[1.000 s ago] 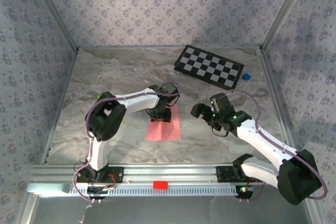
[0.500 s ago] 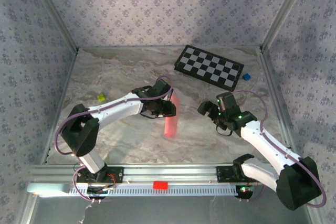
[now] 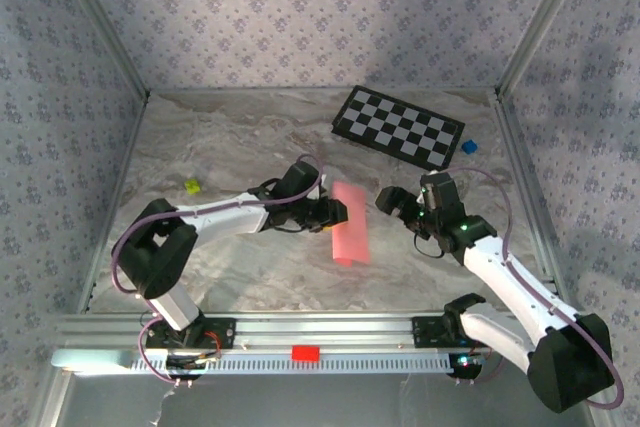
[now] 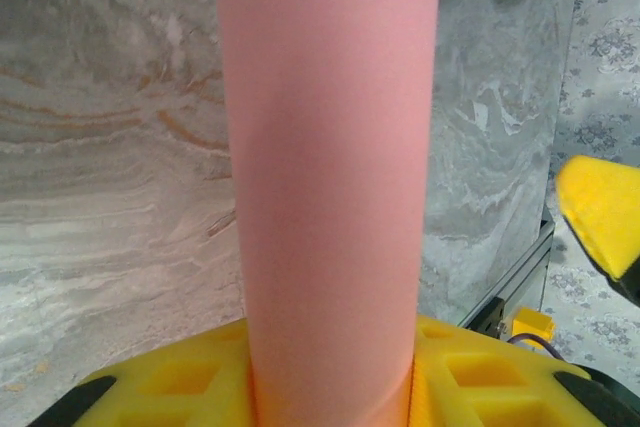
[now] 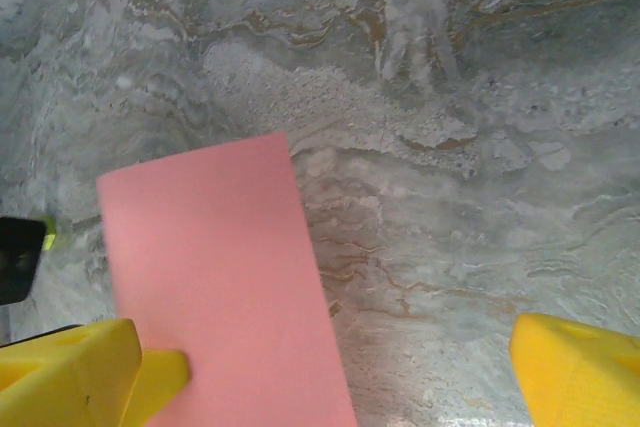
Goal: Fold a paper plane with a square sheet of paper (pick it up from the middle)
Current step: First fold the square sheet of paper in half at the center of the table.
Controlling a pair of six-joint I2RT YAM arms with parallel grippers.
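The square sheet of paper (image 3: 350,225) is pink-red and bent into a curved loop, lifted off the marble table. My left gripper (image 3: 334,213) is part open around its middle; in the left wrist view the paper (image 4: 330,177) rises as a rounded column from between the yellow fingers (image 4: 160,387). My right gripper (image 3: 396,203) stands open just right of the sheet. In the right wrist view the paper (image 5: 215,277) lies beyond the left finger (image 5: 70,367), which covers part of it, while the right finger (image 5: 580,367) is well apart from it.
A black-and-white checkered board (image 3: 398,127) lies at the back right with a small blue block (image 3: 469,147) beside it. A small yellow-green piece (image 3: 192,186) sits at the left. A red block (image 3: 305,352) rests on the front rail. Patterned walls enclose the table.
The left gripper lifted the paper off the table and carried it right, the sheet curling into a loop. The right gripper moved slightly up and to the right.
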